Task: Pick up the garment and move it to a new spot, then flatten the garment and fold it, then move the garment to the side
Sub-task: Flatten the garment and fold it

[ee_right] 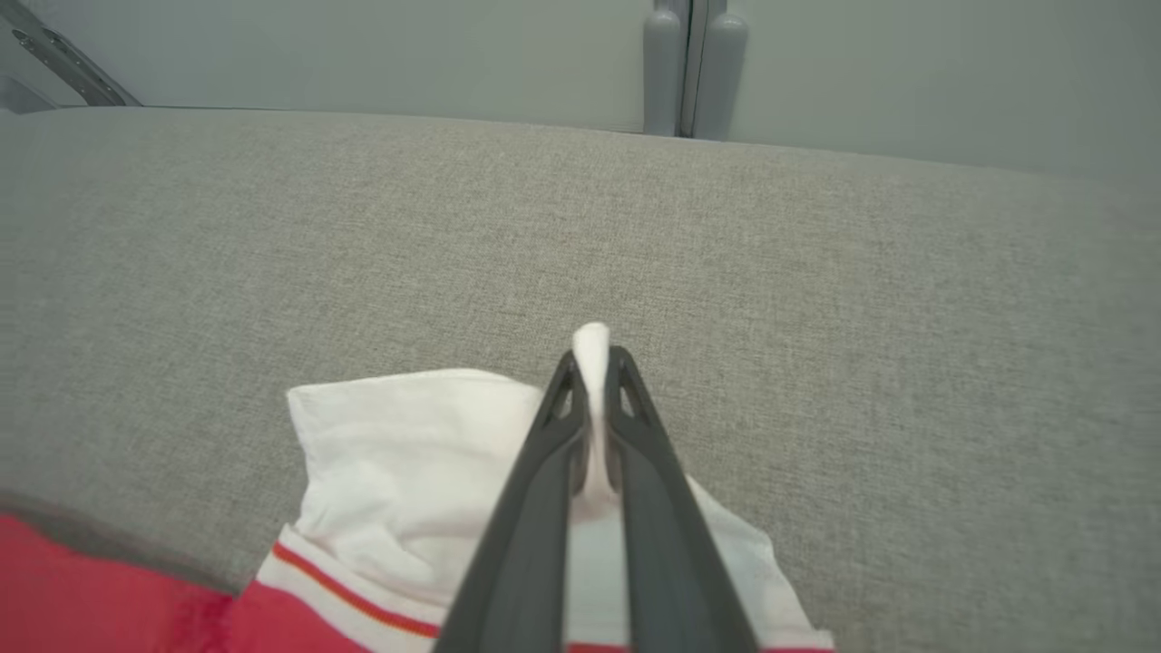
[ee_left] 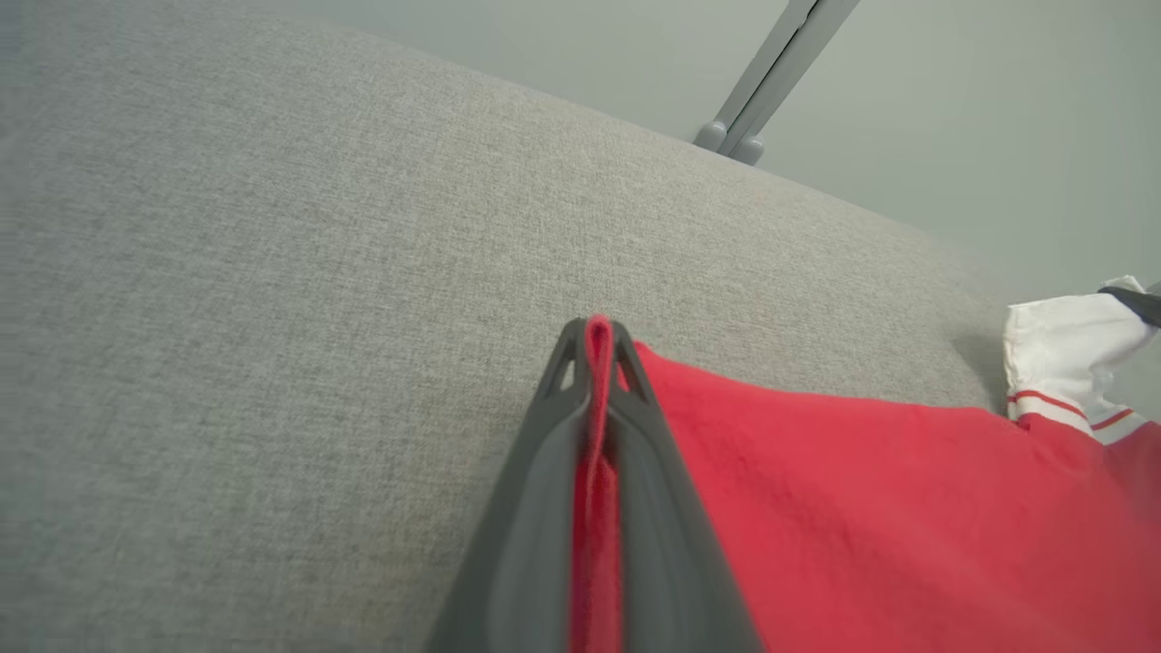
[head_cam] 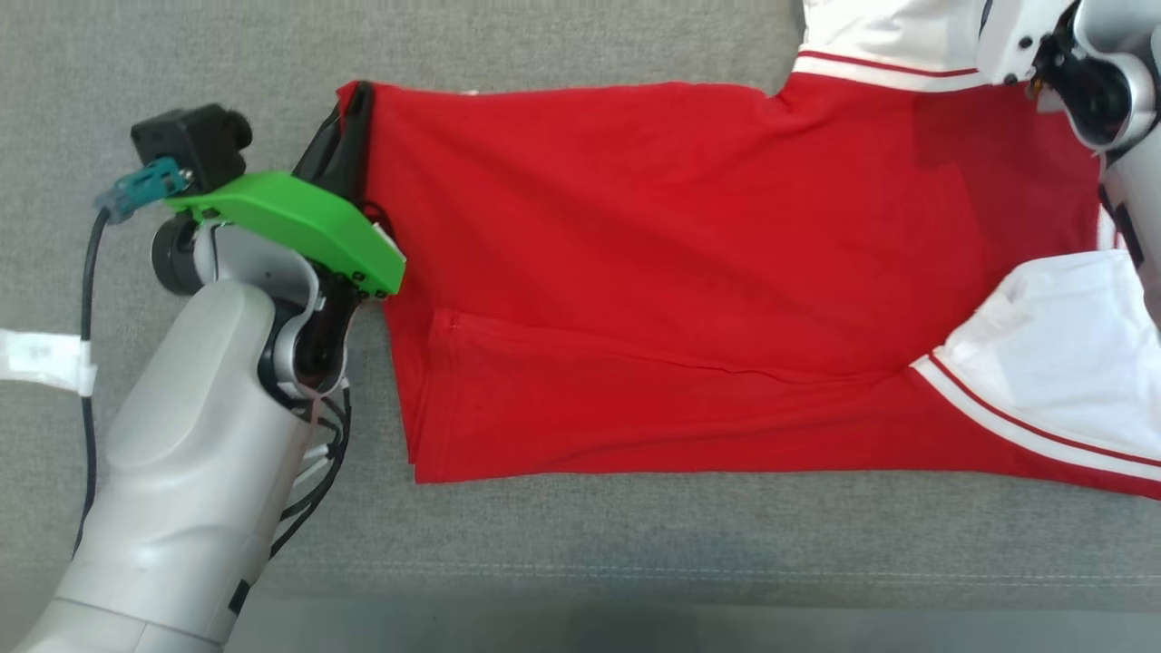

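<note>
The left claw (ee_left: 597,331) is clenched on the shirt (head_cam: 680,272), a thin ridge of red cloth pinched between its two dark fingers (ee_left: 535,508). It has the far corner of the shirt's bottom hem. The right claw (ee_right: 594,358) is clenched too, grasping a fold of white cloth that pokes out past its tips; this is the edge of the far sleeve (ee_right: 399,453).

There is one shirt, red in the body, with two white sleeves. It lies spread sideways on the grey cloth-covered bench (head_cam: 580,544), hem toward the robot's left and sleeves toward its right. The far sleeve (head_cam: 871,36) sits at the shirt's upper corner, and the near sleeve (head_cam: 1061,363) lies folded in over the red body. Each sleeve joins the red through a white band with a thin red stripe. A long crease runs across the near part of the shirt, and the near hem corner rests flat.

Just beside the hem, the left wrist carries one green cover (head_cam: 299,222), with one black cable (head_cam: 88,299) trailing away from the shirt past a strip of white tape (head_cam: 45,358).
</note>
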Tool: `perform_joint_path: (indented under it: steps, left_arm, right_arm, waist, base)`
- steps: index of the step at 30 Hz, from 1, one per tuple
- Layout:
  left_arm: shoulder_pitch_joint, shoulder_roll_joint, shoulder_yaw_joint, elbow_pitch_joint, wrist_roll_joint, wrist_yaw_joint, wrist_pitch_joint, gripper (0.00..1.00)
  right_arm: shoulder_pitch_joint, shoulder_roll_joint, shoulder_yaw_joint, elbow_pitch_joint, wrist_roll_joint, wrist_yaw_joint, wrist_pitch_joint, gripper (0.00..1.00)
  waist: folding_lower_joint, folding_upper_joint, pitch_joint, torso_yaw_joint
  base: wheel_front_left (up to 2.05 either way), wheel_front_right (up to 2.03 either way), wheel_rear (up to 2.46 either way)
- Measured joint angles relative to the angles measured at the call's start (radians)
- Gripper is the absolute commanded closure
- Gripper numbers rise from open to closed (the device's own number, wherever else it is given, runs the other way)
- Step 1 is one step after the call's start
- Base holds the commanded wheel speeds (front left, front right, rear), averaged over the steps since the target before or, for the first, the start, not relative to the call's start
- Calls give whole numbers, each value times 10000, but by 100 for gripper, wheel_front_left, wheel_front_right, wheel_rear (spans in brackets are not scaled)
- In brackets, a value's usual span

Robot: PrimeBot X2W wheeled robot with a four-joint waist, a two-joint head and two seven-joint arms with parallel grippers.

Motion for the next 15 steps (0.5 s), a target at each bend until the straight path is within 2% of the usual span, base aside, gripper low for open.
perform_joint_path:
  steps: [7,15]
  left_arm:
    - [980,500,33,-25,-339,-443,84,100]
    - [2332,1005,-13,-1039,-360,-527,-314,100]
  right_arm:
    - [1386,-385,474,-1037,1244,-2,-980,100]
    - [3072,-1133,802,-2545,2163,-2,-1793,100]
  waist:
    - [-1,0,-923,-447]
    - [-1,0,-1927,-790]
  base:
    - [0,0,0]
    - [0,0,0]
